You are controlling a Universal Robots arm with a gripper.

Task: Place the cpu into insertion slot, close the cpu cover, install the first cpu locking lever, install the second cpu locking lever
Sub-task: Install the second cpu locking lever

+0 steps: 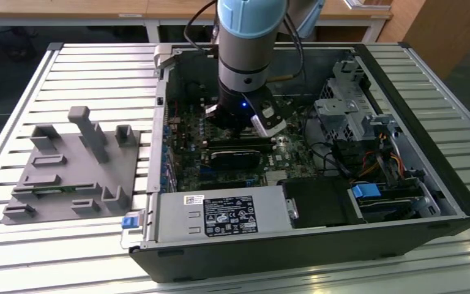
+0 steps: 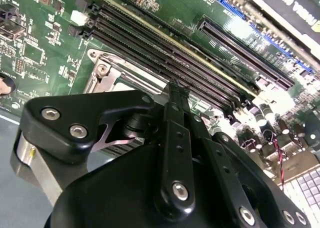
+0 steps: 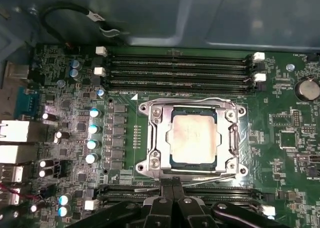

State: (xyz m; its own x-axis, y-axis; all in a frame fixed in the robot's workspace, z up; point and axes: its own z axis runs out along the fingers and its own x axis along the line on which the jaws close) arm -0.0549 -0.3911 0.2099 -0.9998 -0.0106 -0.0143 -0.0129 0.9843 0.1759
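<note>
Hand (image 3: pixel 172 208) hangs low over the motherboard (image 3: pixel 65 113) inside the open computer case (image 1: pixel 431 184), its black fingers (image 3: pixel 172 193) drawn together with nothing between them, the tips just beside the near edge of the socket. Beyond them the cpu (image 3: pixel 193 136) already lies flat in the insertion slot (image 3: pixel 170 160), its silvery top showing through the window of the cpu cover (image 3: pixel 155 138), which lies down around it. A thin wire locking lever (image 3: pixel 235 138) runs along one side of the frame.

I judge the chip light, stiff and fragile underneath, best taken by its edges; the cover is thin springy metal, the levers slim and slippery, so they want a push near their free ends.

Farther off run the long memory slots (image 3: pixel 180 70).
</note>
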